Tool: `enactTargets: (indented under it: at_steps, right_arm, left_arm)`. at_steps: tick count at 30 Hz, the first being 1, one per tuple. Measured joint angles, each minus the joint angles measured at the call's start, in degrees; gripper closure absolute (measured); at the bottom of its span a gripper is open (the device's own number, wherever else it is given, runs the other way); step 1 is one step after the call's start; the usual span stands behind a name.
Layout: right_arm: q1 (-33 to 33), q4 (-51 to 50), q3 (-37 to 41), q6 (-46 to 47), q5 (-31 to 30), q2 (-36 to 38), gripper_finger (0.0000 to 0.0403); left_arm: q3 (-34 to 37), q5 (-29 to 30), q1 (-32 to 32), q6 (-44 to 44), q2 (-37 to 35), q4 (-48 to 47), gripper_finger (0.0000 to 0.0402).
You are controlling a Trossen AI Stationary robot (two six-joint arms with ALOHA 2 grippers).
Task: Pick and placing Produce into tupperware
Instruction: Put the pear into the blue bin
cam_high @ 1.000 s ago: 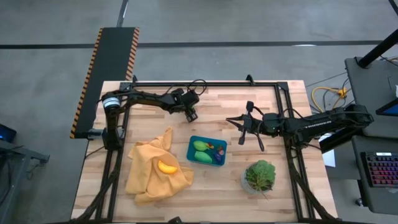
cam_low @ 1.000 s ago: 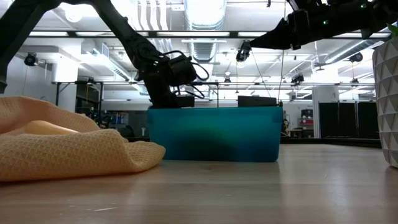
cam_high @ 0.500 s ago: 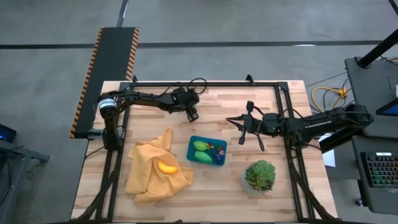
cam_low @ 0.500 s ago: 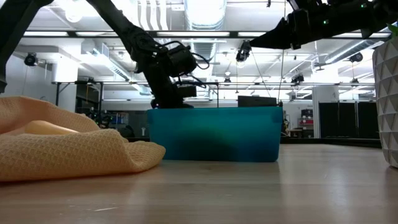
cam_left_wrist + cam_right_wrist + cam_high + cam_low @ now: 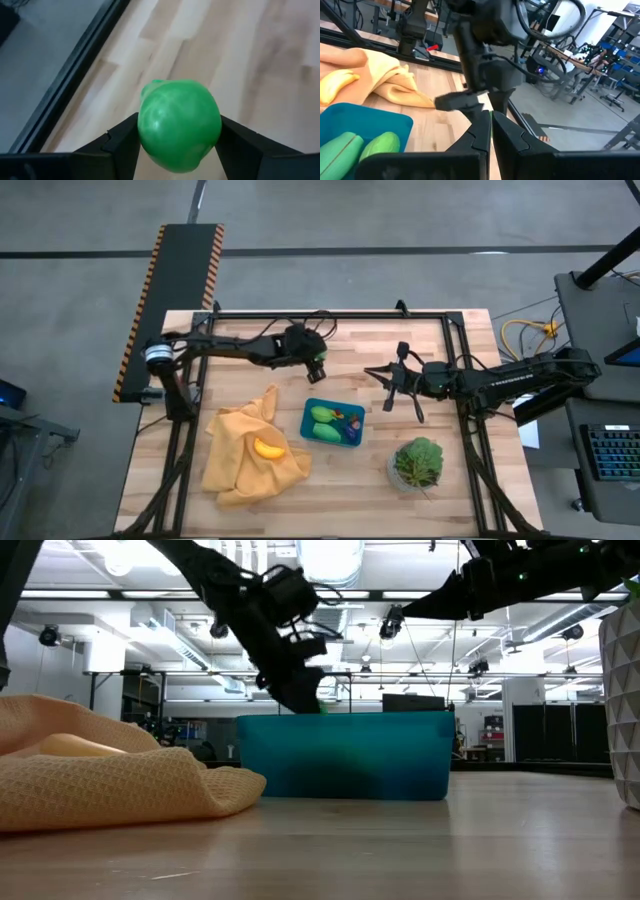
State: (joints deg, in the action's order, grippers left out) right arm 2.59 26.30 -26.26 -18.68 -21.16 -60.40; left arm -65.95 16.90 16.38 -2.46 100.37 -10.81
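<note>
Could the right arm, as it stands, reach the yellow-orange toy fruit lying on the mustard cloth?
Probably not easily: the teal tupperware sits between the shut right gripper and the yellow-orange fruit, which lies on the left arm's side.

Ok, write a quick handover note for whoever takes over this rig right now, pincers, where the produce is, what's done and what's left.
Left pincer: shut on a green produce piece, held above the table beyond the tupperware.
Right pincer: shut, empty, waiting to the right of the tupperware.
Done: two green pieces and a few small items lie in the tupperware.
Left: drop the held green piece in, then fetch the yellow-orange piece lying on the mustard cloth.
The potted plant stays where it is.
</note>
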Motion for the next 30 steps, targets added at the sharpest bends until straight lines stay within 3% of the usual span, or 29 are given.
enactTargets:
  at_steps: [30]
  right_arm:
    - [0.00, 0.07, 0.00, 0.20, -0.06, 0.00, 0.0394]
  left_arm:
    - [0.00, -1.68, -20.64, 0.65, -3.66, 1.74, 0.0195]
